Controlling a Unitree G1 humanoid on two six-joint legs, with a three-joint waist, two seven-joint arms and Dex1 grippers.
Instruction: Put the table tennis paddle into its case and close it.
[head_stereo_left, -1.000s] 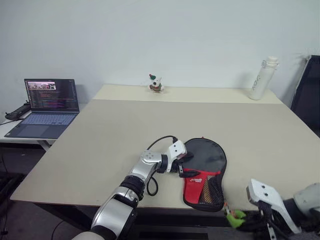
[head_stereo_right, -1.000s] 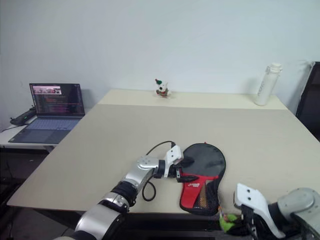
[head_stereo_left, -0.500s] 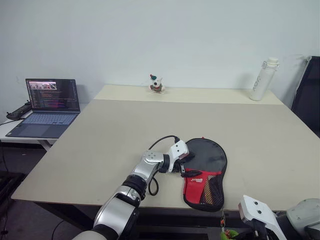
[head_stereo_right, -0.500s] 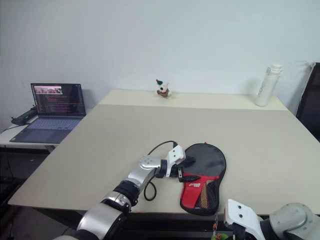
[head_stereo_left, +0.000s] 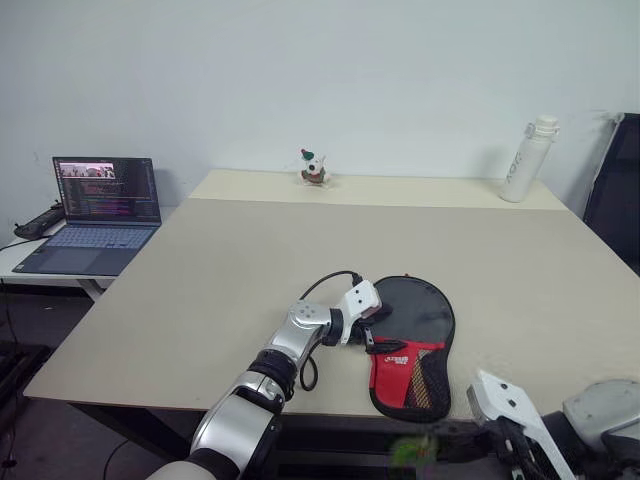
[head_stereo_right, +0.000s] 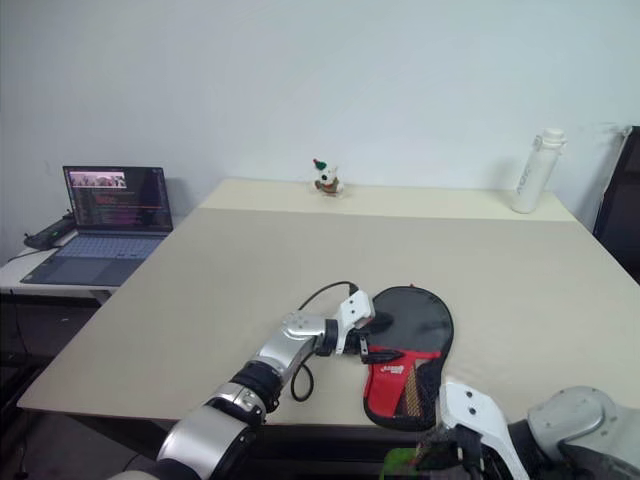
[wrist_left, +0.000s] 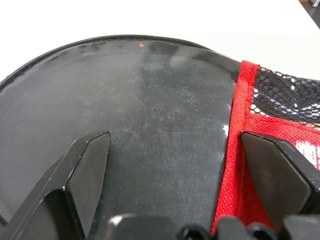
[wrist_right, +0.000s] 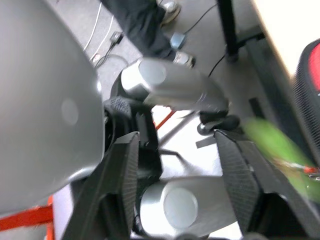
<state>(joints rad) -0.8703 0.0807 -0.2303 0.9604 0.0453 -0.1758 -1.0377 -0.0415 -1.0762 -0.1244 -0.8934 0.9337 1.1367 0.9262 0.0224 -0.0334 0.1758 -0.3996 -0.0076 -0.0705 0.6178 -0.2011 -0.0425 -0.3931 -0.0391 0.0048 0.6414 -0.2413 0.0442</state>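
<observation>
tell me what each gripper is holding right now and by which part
Nothing is held. The left gripper rests open over the case, fingers apart over its black face and red pocket. The right gripper is open; the green ring tag swings loose beside it.

One case (head_stereo_left: 413, 345), one laptop (head_stereo_left: 92, 212), one white bottle (head_stereo_left: 526, 157) and one small figurine (head_stereo_left: 313, 168) sit here.
</observation>
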